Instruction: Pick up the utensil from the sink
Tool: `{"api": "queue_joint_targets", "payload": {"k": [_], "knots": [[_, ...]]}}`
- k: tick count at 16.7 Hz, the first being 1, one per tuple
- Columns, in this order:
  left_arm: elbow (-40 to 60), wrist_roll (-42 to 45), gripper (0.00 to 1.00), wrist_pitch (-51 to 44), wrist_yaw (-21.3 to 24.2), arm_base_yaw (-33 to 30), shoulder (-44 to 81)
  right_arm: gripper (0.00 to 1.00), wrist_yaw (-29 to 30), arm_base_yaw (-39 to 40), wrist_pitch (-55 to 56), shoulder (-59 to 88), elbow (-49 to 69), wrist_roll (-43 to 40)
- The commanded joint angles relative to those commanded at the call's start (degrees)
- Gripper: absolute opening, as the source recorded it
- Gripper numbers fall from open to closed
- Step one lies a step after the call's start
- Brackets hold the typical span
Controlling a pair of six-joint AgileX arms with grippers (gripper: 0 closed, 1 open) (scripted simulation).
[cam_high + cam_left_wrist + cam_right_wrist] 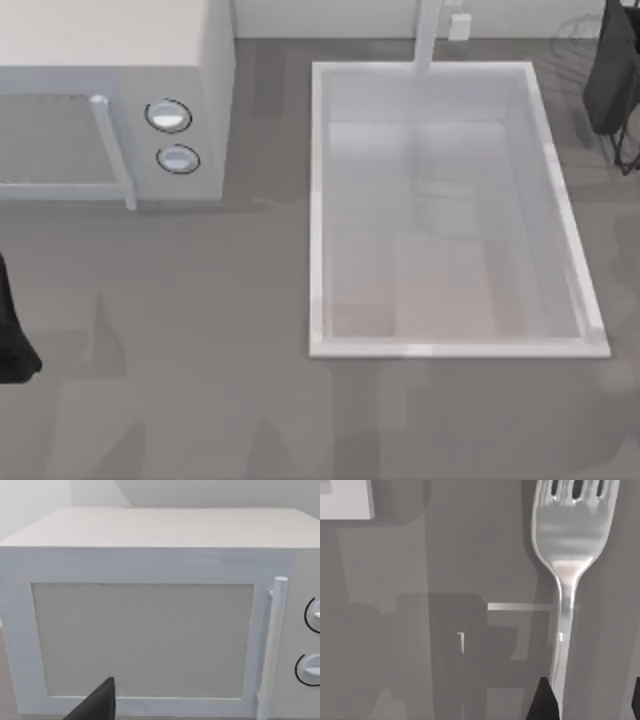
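Now the right gripper [587, 700] pinches the fork [568, 545] by its handle, upper right of the sink [320, 200], while the left arm sits parked, its grip impossible to tell.

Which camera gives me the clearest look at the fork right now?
The right wrist view: the fork is close up, tines and handle plain, between the right gripper fingers. The top view shows the sink; the left wrist view faces the microwave.

You are looking down on a grey table [200, 350] with the white sink [318, 200] right of centre, its pale rim framing a smooth light-grey bottom. A faucet [428, 35] rises at its far rim. The microwave [110, 60] sits at the far left, two round knobs [168, 116] on its front. Your right arm [612, 70] is at the far right edge, your left arm [12, 340] at the left edge.
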Motion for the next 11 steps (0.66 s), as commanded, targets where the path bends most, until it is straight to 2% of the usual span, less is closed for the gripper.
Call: {"api": "queue_joint_targets", "payload": {"k": [5,11], "knots": [[0.0,0.0,1.0,0.0,0.0,0.0,0.0,0.98,0.0,0.0,0.0,0.0,0.0,0.0],[0.0,0.0,1.0,0.0,0.0,0.0,0.0,1.0,0.0,0.0,0.0,0.0,0.0,0.0]]}}
